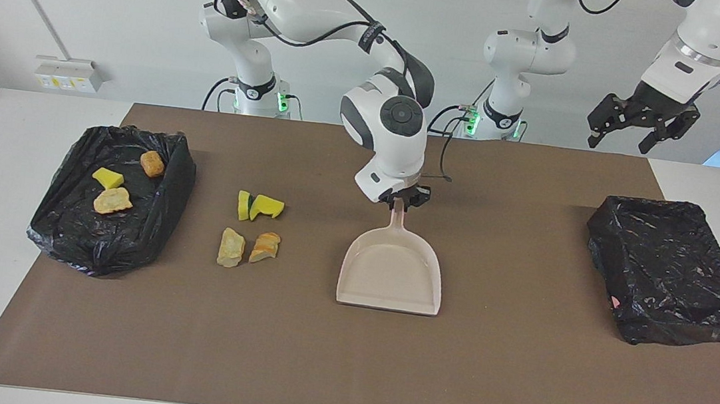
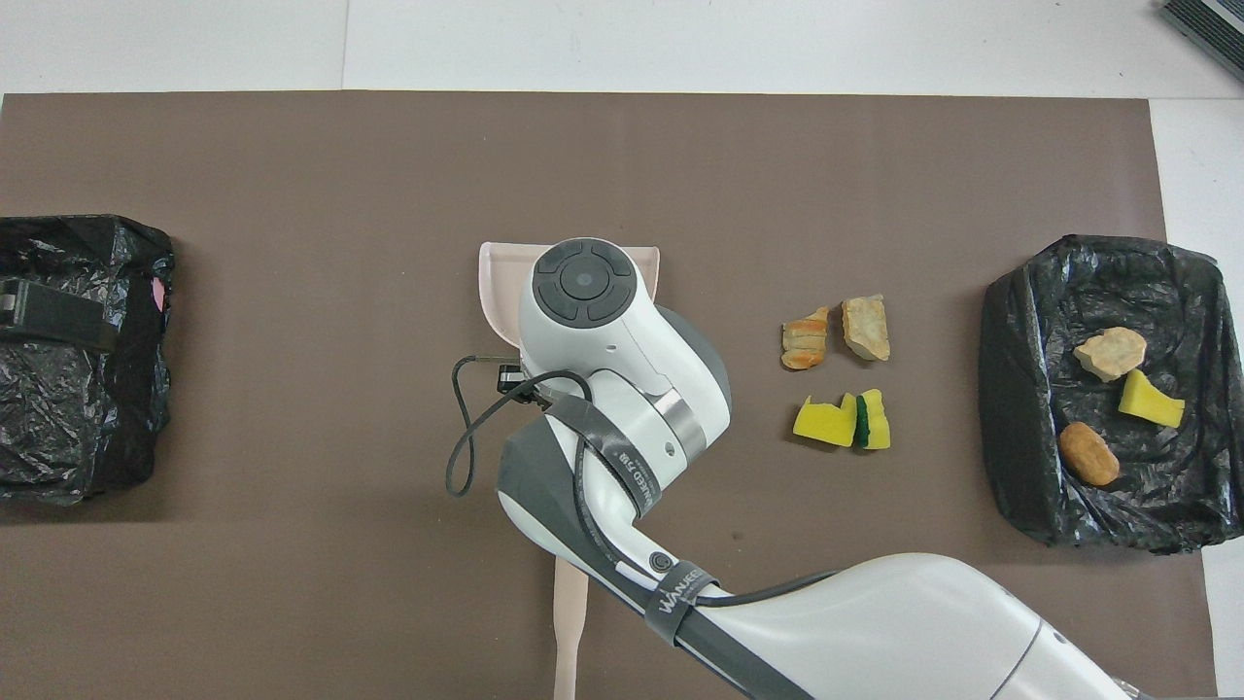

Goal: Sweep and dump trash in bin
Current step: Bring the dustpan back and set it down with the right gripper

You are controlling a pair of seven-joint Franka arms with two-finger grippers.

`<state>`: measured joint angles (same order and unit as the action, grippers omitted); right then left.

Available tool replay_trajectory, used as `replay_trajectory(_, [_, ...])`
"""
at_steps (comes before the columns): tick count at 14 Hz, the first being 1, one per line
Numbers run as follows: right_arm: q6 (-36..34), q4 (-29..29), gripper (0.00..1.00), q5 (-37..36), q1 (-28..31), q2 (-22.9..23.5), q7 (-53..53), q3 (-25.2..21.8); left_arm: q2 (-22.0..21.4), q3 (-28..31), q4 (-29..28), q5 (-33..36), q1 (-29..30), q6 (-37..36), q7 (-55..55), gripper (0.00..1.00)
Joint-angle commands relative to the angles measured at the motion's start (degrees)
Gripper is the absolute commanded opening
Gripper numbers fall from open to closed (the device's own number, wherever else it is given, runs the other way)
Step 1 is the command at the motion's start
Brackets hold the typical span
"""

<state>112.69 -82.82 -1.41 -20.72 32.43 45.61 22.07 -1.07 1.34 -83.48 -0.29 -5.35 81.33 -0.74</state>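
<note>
Beige dustpan [image 1: 390, 279] sits mid-mat, its handle clamped in the right gripper [image 1: 400, 201], four trash scraps [image 1: 250, 231] near it toward the right arm's end, three in the bin [image 1: 62, 231]; left gripper [image 1: 642, 128] waits, fingers apart.

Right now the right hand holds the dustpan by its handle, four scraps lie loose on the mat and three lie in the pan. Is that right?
Not quite. The dustpan is empty; the three scraps lie in the black-lined bin at the right arm's end, as the facing view shows. The right hand does hold the handle, and four scraps lie loose on the mat.
</note>
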Motion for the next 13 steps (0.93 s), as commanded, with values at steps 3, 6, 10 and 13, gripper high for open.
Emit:
replay_trajectory(3, [1.7,-0.5,1.0,-3.1,-0.2,0.1,0.8,0.1,-0.3,-0.3,0.3,0.6,0.4,-0.6,-0.1,1.0])
replay_trajectory(6, [-1.2,-0.6,1.0,-2.0,0.6,-3.3,0.3,0.3,-0.3,-0.4,0.2,0.6,0.4,-0.6,-0.1,1.0])
replay_trajectory(10, [-13.5,-1.3,1.0,0.8,2.8,-10.2,-4.8,0.4,-0.2,-0.4,0.0,0.5,-0.3,3.6,0.1,1.0])
replay_trajectory(13, [-16.5,-7.3,1.0,5.6,2.5,-17.8,-4.7,0.4,0.5,-1.2,-1.1,0.4,-1.0,6.9,-0.2,1.0])
